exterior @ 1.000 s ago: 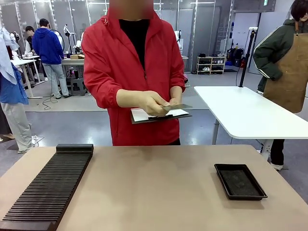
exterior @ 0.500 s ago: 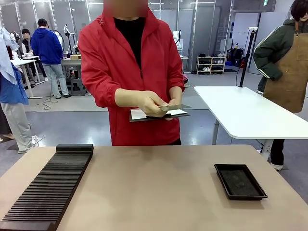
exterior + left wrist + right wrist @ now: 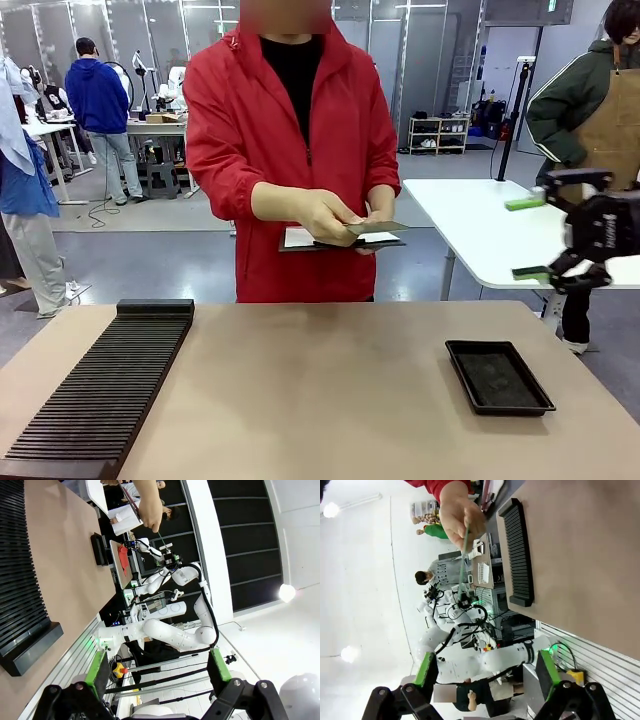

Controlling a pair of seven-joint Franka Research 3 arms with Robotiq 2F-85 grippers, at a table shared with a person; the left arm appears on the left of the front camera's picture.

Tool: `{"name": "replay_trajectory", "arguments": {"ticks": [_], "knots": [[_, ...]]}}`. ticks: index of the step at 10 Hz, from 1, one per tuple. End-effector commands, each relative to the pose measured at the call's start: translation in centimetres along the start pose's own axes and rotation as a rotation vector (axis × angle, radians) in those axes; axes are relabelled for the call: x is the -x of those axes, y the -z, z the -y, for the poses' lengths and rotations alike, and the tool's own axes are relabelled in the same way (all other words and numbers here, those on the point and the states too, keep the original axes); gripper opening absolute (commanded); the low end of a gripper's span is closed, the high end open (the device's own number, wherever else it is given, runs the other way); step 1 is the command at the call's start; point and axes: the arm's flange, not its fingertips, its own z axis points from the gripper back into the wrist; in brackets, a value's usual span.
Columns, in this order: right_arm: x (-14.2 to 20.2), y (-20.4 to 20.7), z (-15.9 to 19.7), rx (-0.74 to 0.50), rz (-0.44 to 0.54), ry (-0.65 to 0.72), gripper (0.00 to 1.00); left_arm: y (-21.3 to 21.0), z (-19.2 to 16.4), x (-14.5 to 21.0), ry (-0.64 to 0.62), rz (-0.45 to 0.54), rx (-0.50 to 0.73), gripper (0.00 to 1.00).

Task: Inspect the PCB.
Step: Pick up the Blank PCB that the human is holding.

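1. Green-padded right fingers stand wide apart and empty, raised beyond the counter's right edge. The left fingers are likewise wide and hold nothing.
2. PCB is off the counter, pinched in the person's hand just above a clipboard.
3. Its long axis runs side to side, roughly level, face up, with the free short end toward the robot's right.
4. Recommendation: approach level, take only that free edge, stay clear of the person's fingertips and close gently.
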Motion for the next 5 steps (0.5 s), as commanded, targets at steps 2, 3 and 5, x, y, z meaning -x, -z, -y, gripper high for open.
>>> {"name": "replay_trajectory", "arguments": {"ticks": [2,3,5], "knots": [[-2.3,5.3,-1.6,-0.007,-0.006,0.082,1.00,0.0,0.1,0.1,0.003,0.002,-0.001,1.00],[-2.7,7.2,-1.9,-0.010,0.004,0.103,1.00,0.0,0.1,0.1,0.003,0.002,-0.001,1.00],[-3.2,10.6,-2.2,-0.030,-0.027,0.129,1.00,0.0,0.1,0.1,0.003,0.002,-0.001,1.00]]}}
